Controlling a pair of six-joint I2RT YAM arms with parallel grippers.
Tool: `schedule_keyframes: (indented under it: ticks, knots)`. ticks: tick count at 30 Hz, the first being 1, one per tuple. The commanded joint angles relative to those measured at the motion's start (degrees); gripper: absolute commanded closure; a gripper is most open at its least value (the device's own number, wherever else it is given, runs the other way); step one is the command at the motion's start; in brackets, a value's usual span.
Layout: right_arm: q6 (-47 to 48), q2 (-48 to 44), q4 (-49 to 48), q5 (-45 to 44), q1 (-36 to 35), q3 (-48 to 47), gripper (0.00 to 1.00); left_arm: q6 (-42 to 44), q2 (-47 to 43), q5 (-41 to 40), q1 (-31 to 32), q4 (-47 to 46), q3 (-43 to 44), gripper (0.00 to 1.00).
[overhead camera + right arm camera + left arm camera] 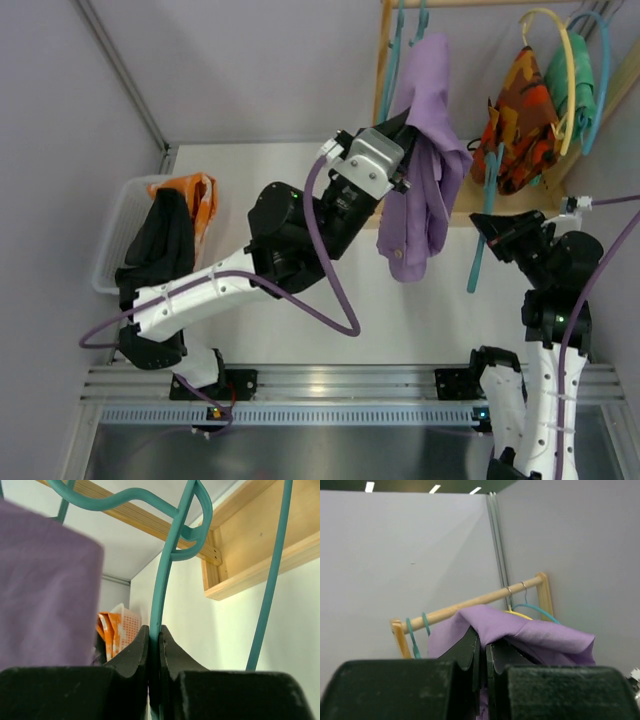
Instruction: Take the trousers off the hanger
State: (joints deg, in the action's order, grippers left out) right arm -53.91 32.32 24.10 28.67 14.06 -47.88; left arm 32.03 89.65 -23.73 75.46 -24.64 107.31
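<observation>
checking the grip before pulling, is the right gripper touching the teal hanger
Touching. The right wrist view shows the right gripper shut on the teal hanger, with the hanger's rod pinched between the jaws.

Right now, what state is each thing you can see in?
left pincer, shut on the purple trousers
right pincer, shut on the teal hanger
purple trousers, hanging, pinched
patterned trousers, hanging from the rack
green trousers, hanging from the rack
basket, holding clothes

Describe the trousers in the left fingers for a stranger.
Find the wooden rack at the back. At its left end hang the purple trousers. They alone are plain purple; rightward hang the orange patterned trousers and the green trousers.
</observation>
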Motion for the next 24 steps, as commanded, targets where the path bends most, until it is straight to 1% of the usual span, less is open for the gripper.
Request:
schedule_keyframes:
  ticks: [1, 6, 8, 9, 11, 12, 14, 15, 17, 18, 19, 20, 23, 24]
  knots:
    - [3.98, -0.85, -0.81, -2.03, 0.70, -0.64, 1.00, 4.26, -4.65, 0.35, 0.04, -8.58, 4.49, 1.00]
    - [6.62, -0.94, 0.33, -2.12, 0.70, -1.78, 1.00, 7.95, -8.07, 0.35, -0.49, -8.67, 4.75, 1.00]
    - [8.02, -0.85, 0.69, -2.03, 0.79, -2.83, 1.00, 5.16, -9.57, -0.61, -4.51, -8.49, 5.80, 1.00]
    - [8.38, -0.76, 0.95, -2.03, 0.70, -3.44, 1.00, 3.32, -9.93, -1.23, -9.14, -8.49, 6.07, 1.00]
    - [9.43, -0.94, 0.86, -2.04, 0.70, -3.89, 1.00, 1.38, -12.11, -2.81, -13.91, -8.32, 5.81, 1.00]
    - [9.61, -0.94, 0.86, -2.12, 0.70, -4.15, 1.00, -0.81, -13.08, -2.99, -18.46, -7.53, 5.46, 1.00]
    - [10.75, -0.76, 0.86, -1.95, 0.70, -4.42, 1.00, -2.06, -16.32, -3.08, -22.71, -7.52, 3.09, 1.00]
    - [10.84, -0.59, 0.86, -2.03, 0.70, -4.59, 1.00, -2.06, -17.30, -3.17, -26.38, -7.52, 2.47, 1.00]
    - [11.46, -0.06, 0.60, -1.60, 0.70, -4.68, 1.00, -2.58, -20.02, -3.87, -30.18, -6.74, 0.98, 1.00]
    - [11.28, 0.38, 0.51, -1.42, 0.79, -4.42, 1.00, -1.72, -20.91, -4.13, -34.11, -6.56, 0.54, 1.00]
    - [10.94, 1.08, -0.10, -1.16, 0.70, -4.24, 1.00, -1.10, -21.87, -4.31, -36.07, -6.91, -0.94, 1.00]
    - [10.76, 1.60, -0.54, -0.55, 0.70, -3.98, 1.00, -0.14, -23.62, -5.70, -39.74, -7.69, -1.65, 1.00]
    - [10.05, 3.54, -1.68, -0.02, 0.79, -4.06, 1.00, 1.89, -27.50, -6.94, -45.82, -11.20, -5.69, 1.00]
    - [9.97, 3.98, -2.03, 0.25, 0.70, -4.07, 1.00, 3.03, -28.64, -7.47, -49.24, -11.65, -7.10, 1.00]
